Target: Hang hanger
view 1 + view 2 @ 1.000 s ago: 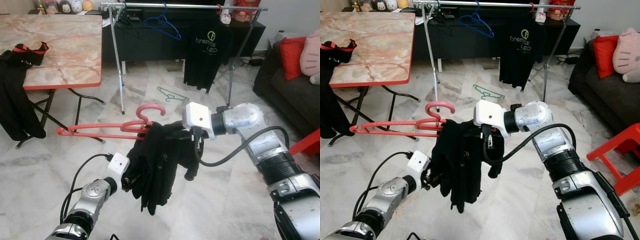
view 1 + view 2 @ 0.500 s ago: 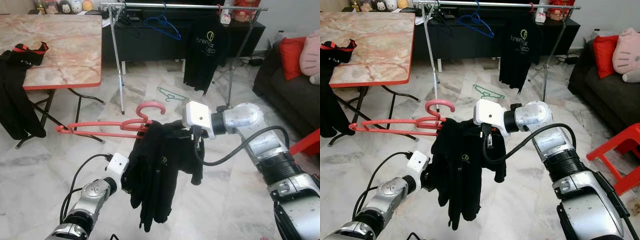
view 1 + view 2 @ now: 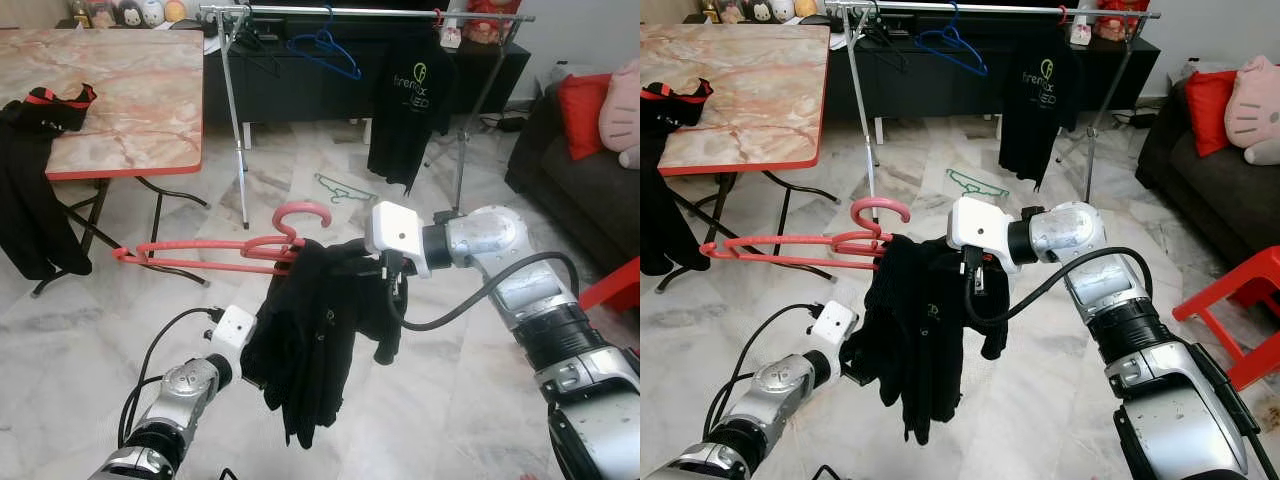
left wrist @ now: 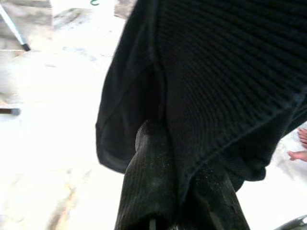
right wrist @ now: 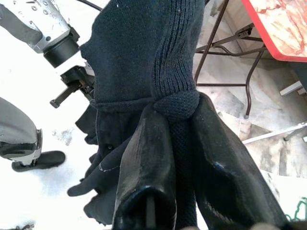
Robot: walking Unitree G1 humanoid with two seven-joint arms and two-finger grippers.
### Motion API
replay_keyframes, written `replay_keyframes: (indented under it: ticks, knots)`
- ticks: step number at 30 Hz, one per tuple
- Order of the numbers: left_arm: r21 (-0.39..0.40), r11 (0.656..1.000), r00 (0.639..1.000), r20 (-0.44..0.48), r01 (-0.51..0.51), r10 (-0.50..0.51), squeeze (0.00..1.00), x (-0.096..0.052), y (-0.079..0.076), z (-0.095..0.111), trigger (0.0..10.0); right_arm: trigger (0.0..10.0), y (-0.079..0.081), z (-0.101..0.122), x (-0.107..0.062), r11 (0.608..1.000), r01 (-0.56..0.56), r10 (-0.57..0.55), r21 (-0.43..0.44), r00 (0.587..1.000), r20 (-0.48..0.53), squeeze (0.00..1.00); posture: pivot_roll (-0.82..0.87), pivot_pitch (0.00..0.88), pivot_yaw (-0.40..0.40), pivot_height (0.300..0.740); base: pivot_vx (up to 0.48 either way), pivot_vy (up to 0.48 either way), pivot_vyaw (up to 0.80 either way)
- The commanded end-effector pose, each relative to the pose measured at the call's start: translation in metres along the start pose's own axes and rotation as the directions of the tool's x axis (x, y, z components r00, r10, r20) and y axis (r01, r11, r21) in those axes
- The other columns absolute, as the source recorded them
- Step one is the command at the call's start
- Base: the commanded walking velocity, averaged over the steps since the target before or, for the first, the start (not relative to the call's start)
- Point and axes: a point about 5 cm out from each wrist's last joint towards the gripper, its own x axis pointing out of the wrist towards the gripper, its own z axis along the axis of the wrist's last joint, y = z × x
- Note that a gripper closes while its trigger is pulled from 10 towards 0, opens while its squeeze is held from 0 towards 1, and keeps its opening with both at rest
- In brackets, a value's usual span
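The right gripper point(image 5: 173, 158) has its two black fingers point(image 5: 144, 163) pinched on a bunched, knitted fold of the black garment point(image 3: 320, 340), at its top edge. The left gripper point(image 4: 180, 191) has its fingers clamped on a lower fold of the same cloth, near the robot and to the left. The garment sags between the two grips — its loose ends dangling toward the marble floor point(image 3: 450, 400). The red hanger point(image 3: 215, 255) sits at the garment's upper left, its hook curling up and its bar reaching out to the left; one end is buried in the cloth. Farther off stands the clothes rail point(image 3: 380, 13), carrying a blue hanger point(image 3: 325, 45) and a black T-shirt point(image 3: 408, 105) with a green logo. A green hanger point(image 3: 345, 188) lies on the floor below the rail. To the far left is a marble-topped folding table point(image 3: 130, 100) with dark clothing point(image 3: 30, 190) draped off its edge — at the right, a dark sofa point(image 3: 570, 170) with a red cushion point(image 3: 585, 110).
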Motion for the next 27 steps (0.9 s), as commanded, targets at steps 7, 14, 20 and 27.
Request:
replay_keyframes:
  ticks: [7,14,20,27]
  knots:
    - [0.026,0.996,0.992,-0.088,-0.088,0.090,0.00,-0.006,0.008,-0.015,0.0,0.0,0.009,-0.020,-0.013,0.993,0.093,-0.095,0.077,0.995,0.022,0.00,-0.06,0.049,-0.086,0.740,0.000,0.000,0.00]
    - [0.069,0.991,0.974,-0.185,-0.117,0.128,0.00,-0.011,0.009,-0.031,7.9,0.0,0.033,-0.017,-0.028,0.965,-0.032,-0.045,0.262,0.958,0.284,0.00,-0.07,0.048,-0.080,0.740,0.000,0.000,0.00]
    - [0.092,0.989,0.966,-0.223,-0.116,0.134,0.00,-0.014,0.010,-0.038,10.0,0.0,0.070,-0.029,-0.042,0.919,-0.245,0.151,0.309,0.942,0.300,0.00,-0.08,0.040,-0.071,0.740,0.000,0.000,0.00]
    - [0.114,0.988,0.962,-0.238,-0.109,0.133,0.00,-0.016,0.012,-0.040,10.0,0.0,0.091,-0.064,-0.061,0.901,-0.296,0.321,0.316,0.946,-0.031,0.00,-0.08,0.038,-0.065,0.740,0.000,0.000,0.00]
